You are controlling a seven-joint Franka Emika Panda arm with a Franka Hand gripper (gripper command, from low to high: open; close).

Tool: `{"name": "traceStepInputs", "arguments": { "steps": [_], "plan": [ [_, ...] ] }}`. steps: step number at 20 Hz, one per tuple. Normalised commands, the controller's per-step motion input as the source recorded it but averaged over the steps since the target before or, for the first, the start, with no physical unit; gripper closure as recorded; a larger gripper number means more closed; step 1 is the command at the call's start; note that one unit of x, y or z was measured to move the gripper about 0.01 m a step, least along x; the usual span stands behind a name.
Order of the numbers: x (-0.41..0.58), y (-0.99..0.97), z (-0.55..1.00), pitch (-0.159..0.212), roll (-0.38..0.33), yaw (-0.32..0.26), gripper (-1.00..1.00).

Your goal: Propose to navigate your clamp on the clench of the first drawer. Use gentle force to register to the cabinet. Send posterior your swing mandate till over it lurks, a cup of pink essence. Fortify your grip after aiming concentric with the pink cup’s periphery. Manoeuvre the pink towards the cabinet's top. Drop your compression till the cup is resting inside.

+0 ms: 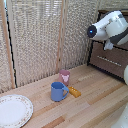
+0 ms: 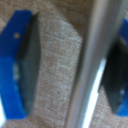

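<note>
Pale bar handle (image 2: 92, 65) stands between claw (image 2: 75, 65) fingers (image 2: 20, 65) | claw wide, not yet clamped | handle axis crosses the gap

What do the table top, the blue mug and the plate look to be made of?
Table top: pale wood, by its plank seams and grain, with a smooth finish. Blue mug: probably glazed ceramic, given its even colour, though plastic is possible. Plate: likely glazed ceramic, white with a patterned rim.

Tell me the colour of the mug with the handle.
Blue. The mug shows best in the exterior view, beside the pink cup.
</note>
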Motion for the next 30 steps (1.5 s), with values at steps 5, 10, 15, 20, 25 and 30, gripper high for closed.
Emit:
{"name": "traceStepInputs", "arguments": {
  "steps": [5, 10, 15, 20, 25, 30],
  "plan": [
    [0.058, 0.07, 0.00, -0.006, 0.000, -0.015, 1.00],
    [0.214, 0.65, 0.09, -0.007, -0.011, -0.023, 1.00],
    [0.000, 0.54, 0.30, 0.000, 0.261, -0.117, 1.00],
    [0.005, 0.37, 0.18, -0.009, 0.300, -0.184, 1.00],
    [0.002, 0.31, 0.10, -0.033, 0.298, -0.206, 1.00],
    [0.046, 0.68, 0.06, -0.036, 0.048, -0.171, 1.00]
  ]
}}
